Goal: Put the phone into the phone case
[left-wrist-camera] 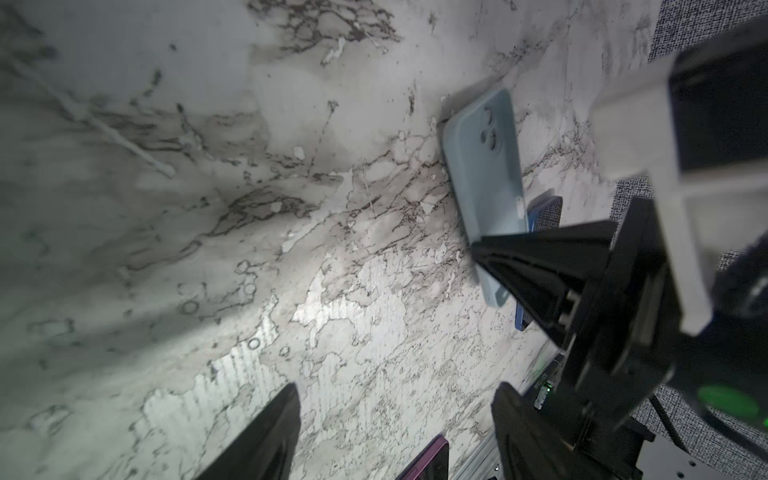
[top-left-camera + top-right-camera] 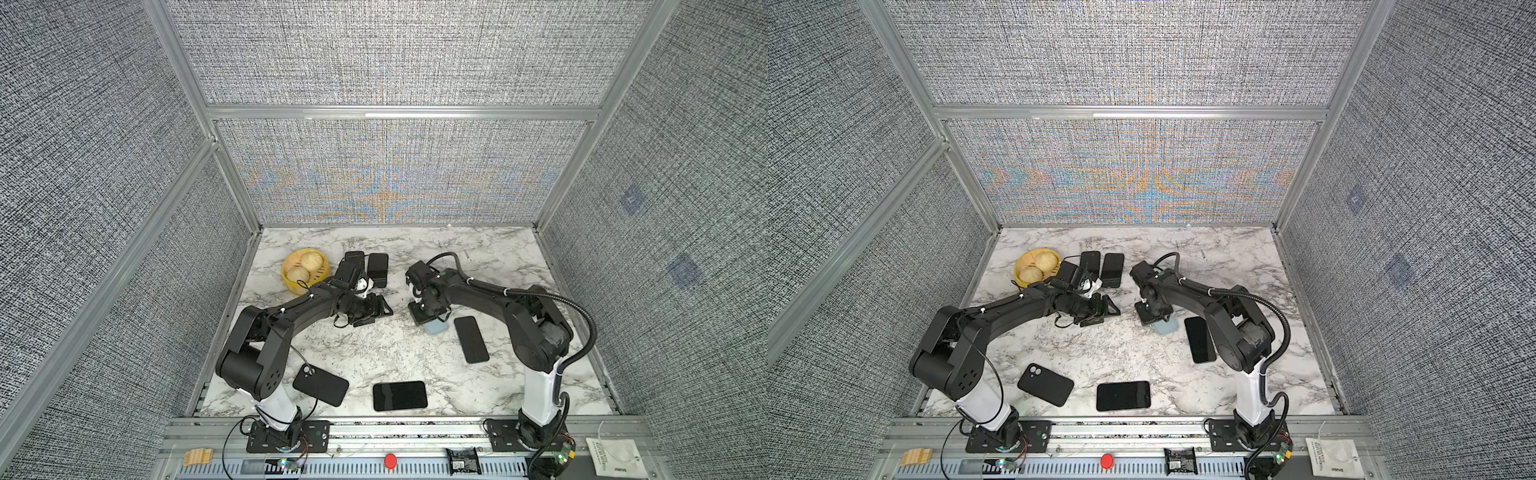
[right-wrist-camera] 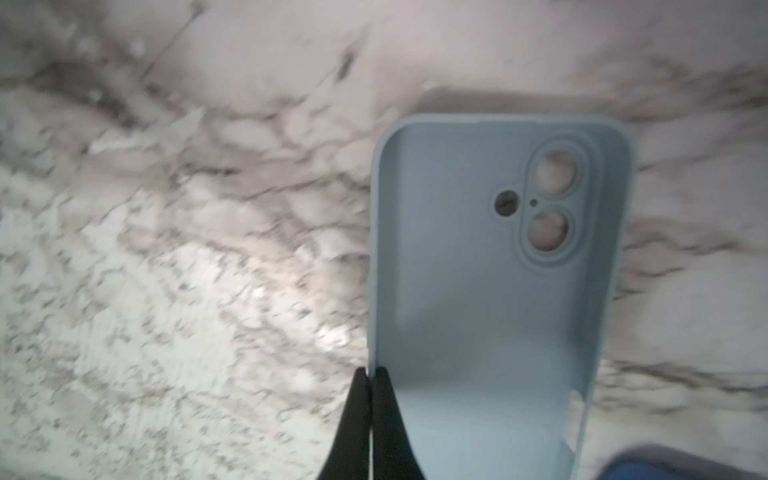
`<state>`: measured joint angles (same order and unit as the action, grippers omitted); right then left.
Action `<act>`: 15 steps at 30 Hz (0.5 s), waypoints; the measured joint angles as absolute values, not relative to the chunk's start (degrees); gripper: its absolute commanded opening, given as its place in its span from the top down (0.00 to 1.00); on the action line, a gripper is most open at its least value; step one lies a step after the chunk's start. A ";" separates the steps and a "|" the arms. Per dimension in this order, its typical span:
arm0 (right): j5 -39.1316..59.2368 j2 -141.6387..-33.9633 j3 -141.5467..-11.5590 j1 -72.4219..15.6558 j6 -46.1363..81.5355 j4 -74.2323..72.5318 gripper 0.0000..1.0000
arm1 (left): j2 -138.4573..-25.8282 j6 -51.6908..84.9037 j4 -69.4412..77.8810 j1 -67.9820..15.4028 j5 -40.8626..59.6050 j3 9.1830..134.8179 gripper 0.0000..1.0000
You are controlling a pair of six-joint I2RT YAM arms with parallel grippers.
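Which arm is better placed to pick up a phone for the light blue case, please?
Probably left. The left gripper is open and empty above the table, while the right gripper is shut on the side wall of the light blue case. The dark phone near the front lies free.

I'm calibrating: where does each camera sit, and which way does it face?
Top views: high at the front, looking down on the marble table; left arm and right arm show whole.
Left wrist: on the left arm, facing the light blue phone case; open left gripper shows.
Right wrist: on the right arm, looking into that case; right gripper pinches its wall.
Shared: the case, in every view.
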<state>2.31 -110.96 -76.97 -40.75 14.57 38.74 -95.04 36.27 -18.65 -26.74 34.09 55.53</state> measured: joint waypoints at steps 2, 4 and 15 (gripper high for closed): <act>3.07 -109.97 -75.07 -43.13 15.97 37.93 0.97 | -94.11 36.49 -18.11 -26.65 33.85 54.43 0.26; 3.51 -109.23 -73.43 -45.17 17.19 36.80 0.97 | -92.90 37.15 -17.15 -26.48 33.15 52.90 0.26; 3.09 -107.15 -71.64 -48.31 18.00 34.54 0.60 | -89.69 38.15 -16.80 -25.30 31.90 51.66 0.25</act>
<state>3.09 -107.15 -71.64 -48.31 18.00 34.54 -89.69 38.15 -16.80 -25.30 31.90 51.66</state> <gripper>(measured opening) 0.349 0.748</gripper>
